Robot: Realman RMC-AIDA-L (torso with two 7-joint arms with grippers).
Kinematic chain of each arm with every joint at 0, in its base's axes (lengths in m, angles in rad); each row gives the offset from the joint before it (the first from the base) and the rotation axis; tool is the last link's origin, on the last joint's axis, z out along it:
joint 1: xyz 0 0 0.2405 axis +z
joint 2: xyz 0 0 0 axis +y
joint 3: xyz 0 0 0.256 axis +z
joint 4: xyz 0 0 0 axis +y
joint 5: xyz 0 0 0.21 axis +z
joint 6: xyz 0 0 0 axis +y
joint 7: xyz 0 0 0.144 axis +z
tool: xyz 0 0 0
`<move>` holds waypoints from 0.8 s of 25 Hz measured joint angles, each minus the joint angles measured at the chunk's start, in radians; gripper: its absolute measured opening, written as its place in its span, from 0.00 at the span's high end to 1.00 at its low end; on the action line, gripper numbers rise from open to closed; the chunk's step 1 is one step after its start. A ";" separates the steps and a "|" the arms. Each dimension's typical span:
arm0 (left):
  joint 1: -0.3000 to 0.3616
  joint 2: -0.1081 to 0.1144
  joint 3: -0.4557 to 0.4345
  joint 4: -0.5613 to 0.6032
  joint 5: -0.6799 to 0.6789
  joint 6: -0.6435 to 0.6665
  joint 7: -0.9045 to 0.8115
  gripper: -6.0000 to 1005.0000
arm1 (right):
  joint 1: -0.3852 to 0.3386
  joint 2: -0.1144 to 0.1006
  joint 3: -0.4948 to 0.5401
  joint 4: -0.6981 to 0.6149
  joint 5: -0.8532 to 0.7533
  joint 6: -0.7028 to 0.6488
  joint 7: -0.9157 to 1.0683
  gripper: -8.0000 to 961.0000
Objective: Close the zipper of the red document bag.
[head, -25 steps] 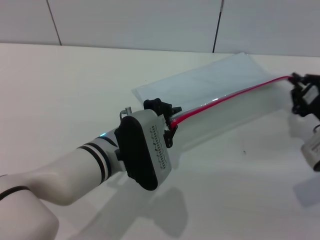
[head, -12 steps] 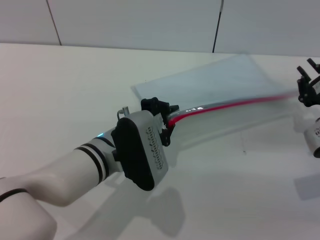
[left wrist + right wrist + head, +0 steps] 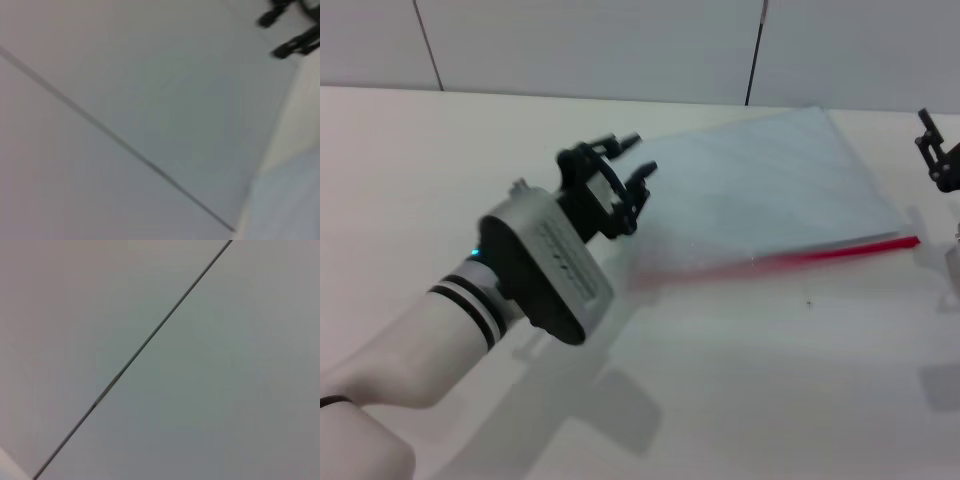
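Note:
The red document bag, a pale-blue translucent pouch, lies flat on the white table. Its zipper is a red strip along the long edge nearest me, blurred toward its left end. My left gripper hovers open above the bag's left end, with nothing between its fingers. Only part of my right gripper shows at the right border, lifted beyond the bag's right end and off the zipper, its fingers apart. The left wrist view shows the wall, a corner of the bag and dark fingers far off.
A grey panelled wall with dark seams rises behind the table. The right wrist view holds only wall panel and one seam. My left forearm crosses the near-left part of the table.
Both grippers have let go of the zipper edge. The bag dropped flat onto the table, and my left gripper rose up and to the left. The right gripper drew back toward the right border.

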 joint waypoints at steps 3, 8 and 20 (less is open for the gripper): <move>-0.016 0.000 0.015 -0.044 -0.067 -0.099 -0.027 0.70 | -0.020 0.000 0.003 0.022 0.002 -0.050 0.007 0.37; -0.033 0.001 0.023 -0.134 -0.127 -0.290 -0.146 0.60 | -0.046 0.000 -0.006 0.035 0.002 -0.157 0.121 0.37; -0.090 0.000 0.023 -0.277 -0.425 -0.507 -0.389 0.32 | -0.074 -0.004 -0.011 -0.010 0.002 -0.314 0.487 0.37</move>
